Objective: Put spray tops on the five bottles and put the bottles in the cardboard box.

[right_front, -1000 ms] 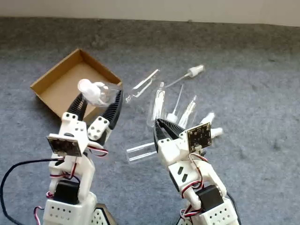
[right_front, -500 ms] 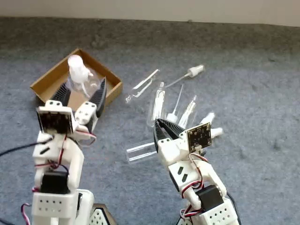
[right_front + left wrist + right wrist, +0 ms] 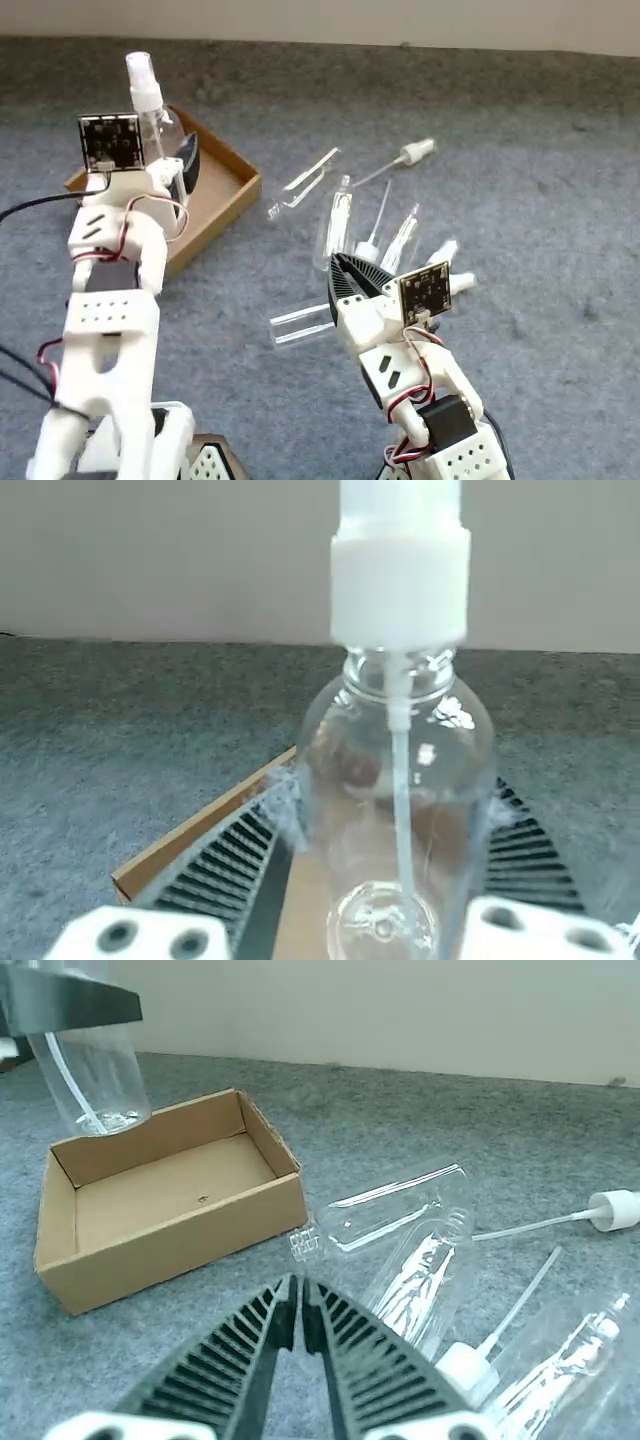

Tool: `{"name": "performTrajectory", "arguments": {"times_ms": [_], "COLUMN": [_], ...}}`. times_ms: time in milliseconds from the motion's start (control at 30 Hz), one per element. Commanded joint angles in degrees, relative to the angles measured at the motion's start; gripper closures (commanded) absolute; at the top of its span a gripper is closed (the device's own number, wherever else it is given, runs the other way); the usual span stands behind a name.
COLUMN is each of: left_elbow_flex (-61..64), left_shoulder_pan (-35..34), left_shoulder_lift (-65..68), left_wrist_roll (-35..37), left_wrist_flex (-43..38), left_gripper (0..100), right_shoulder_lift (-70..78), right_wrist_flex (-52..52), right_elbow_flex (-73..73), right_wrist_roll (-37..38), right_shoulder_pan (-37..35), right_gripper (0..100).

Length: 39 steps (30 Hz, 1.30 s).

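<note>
My left gripper (image 3: 168, 160) is shut on a clear bottle (image 3: 158, 125) with a white spray top (image 3: 142, 78), held upright above the cardboard box (image 3: 225, 190). In the left wrist view the bottle (image 3: 398, 780) stands between the ribbed fingers (image 3: 225, 865) over the box's edge (image 3: 190, 832). My right gripper (image 3: 300, 1312) is shut and holds nothing, low over the carpet near several clear bottles lying on their sides (image 3: 400, 1218). Loose spray tops with tubes (image 3: 415, 152) lie among them. In the right wrist view the held bottle (image 3: 90, 1075) hangs over the box (image 3: 170, 1200).
Grey carpet covers the whole surface. One bottle (image 3: 300, 325) lies just left of the right gripper (image 3: 345, 270). The other bottles and tops (image 3: 345, 215) are scattered between the box and the right arm. Open carpet lies to the far right.
The left arm has swung forward, left and a little down, carrying the bottle across above the box, turning it upright. The right arm has not moved.
</note>
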Motion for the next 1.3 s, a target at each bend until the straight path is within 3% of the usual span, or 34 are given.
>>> {"name": "performTrajectory", "arguments": {"times_ms": [0,300,800,1067,1267], "left_elbow_flex": [-3.8,-6.5,-25.5,-27.8,-30.2], "left_shoulder_pan": [-0.5,-0.7,-5.0,-4.6,-4.9], "left_shoulder_lift": [8.0,27.7,50.8,59.2,63.9], "left_wrist_roll": [0.8,0.8,0.9,0.9,0.9], "left_wrist_flex": [-9.9,-31.4,-33.1,-42.5,-45.4], "left_gripper": [81,80,80,80,80], "right_shoulder_lift": [0.0,0.0,-0.3,-0.3,-0.3], "right_wrist_flex": [-1.3,-1.2,1.3,1.5,1.5], "right_elbow_flex": [6.7,6.6,6.7,6.7,6.7], "right_wrist_roll": [0.8,0.8,0.8,0.8,0.8], "right_shoulder_pan": [0.7,0.7,0.6,0.6,0.6], "right_gripper": [99.3,99.3,99.3,99.3,99.3]}}
